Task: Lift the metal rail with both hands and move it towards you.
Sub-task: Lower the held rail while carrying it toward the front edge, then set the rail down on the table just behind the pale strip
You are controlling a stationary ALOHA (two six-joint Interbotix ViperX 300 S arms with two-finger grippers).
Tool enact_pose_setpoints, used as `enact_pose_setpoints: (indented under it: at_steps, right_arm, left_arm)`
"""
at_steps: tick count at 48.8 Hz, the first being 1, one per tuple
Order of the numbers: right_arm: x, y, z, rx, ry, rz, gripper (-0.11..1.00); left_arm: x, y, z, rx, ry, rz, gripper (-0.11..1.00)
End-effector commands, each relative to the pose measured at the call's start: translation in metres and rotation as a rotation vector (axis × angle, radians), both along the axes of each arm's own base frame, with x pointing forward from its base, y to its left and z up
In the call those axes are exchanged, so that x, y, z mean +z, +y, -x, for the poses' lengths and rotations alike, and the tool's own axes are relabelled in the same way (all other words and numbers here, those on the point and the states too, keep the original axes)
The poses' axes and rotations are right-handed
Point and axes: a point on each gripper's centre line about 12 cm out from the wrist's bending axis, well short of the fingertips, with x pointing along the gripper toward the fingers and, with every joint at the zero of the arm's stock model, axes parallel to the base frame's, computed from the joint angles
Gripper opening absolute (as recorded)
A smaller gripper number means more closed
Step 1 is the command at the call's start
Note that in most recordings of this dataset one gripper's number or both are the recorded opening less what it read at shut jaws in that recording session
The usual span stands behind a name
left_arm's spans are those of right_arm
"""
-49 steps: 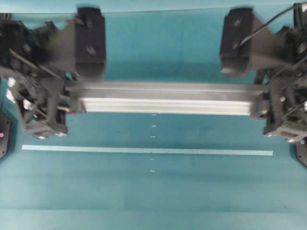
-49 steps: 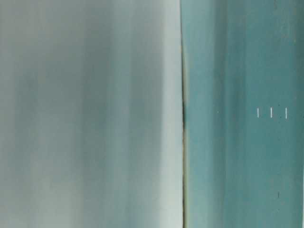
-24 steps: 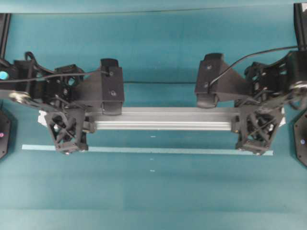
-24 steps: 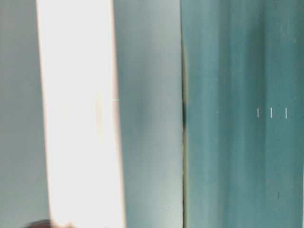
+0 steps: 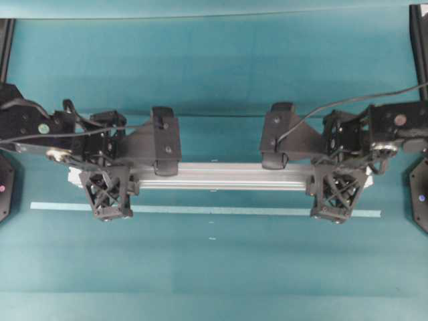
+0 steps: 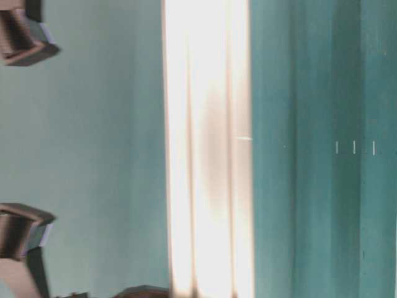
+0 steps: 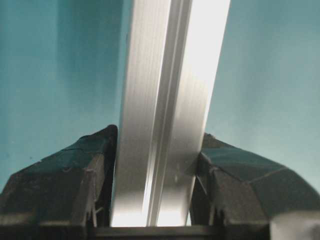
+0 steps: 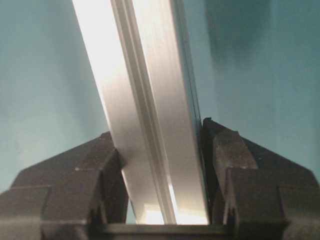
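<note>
The metal rail (image 5: 221, 176) is a long silver grooved bar lying left to right across the teal table, just behind the pale tape strip. My left gripper (image 5: 107, 179) straddles it near its left end, and my right gripper (image 5: 338, 179) near its right end. In the left wrist view the rail (image 7: 165, 100) runs between both black fingers (image 7: 75, 170), which press its sides; the left gripper (image 7: 157, 150) is shut on it. The right wrist view shows the rail (image 8: 145, 100) clamped the same way by the right gripper (image 8: 157, 145). Whether the rail touches the table I cannot tell.
A thin pale tape strip (image 5: 207, 210) lies parallel to the rail on its near side, with small white tick marks (image 5: 212, 224) across the middle. Black bases (image 5: 421, 200) stand at both side edges. The table-level view shows the rail as a bright band (image 6: 208, 155).
The rail and both grippers look smaller and sharper from overhead, having sunk away from that camera. The near fingers now reach the tape strip. Both grips are unchanged.
</note>
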Motion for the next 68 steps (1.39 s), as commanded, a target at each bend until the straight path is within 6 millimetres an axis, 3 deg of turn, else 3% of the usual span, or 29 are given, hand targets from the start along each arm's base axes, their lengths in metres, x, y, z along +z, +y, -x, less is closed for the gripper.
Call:
enact_pose_setpoints:
  at_steps: [1,31,55,68]
  right_arm:
    - [-0.006,-0.005,-0.004,-0.053,-0.014,-0.007,0.42]
    - [-0.05,-0.002,-0.009,-0.051,-0.027,-0.003,0.42]
    - [-0.088,0.002,-0.012,-0.045,-0.021,0.001,0.42]
    - [-0.099,0.002,-0.014,-0.046,-0.024,0.003,0.42]
  left_arm:
    - [-0.002,0.003,-0.002,0.064,-0.02,0.02,0.34]
    - [-0.061,0.002,-0.003,0.063,-0.012,0.024,0.34]
    - [-0.084,0.002,-0.007,0.066,-0.009,0.027,0.34]
    - [-0.092,0.002,-0.006,0.069,-0.026,0.03,0.34]
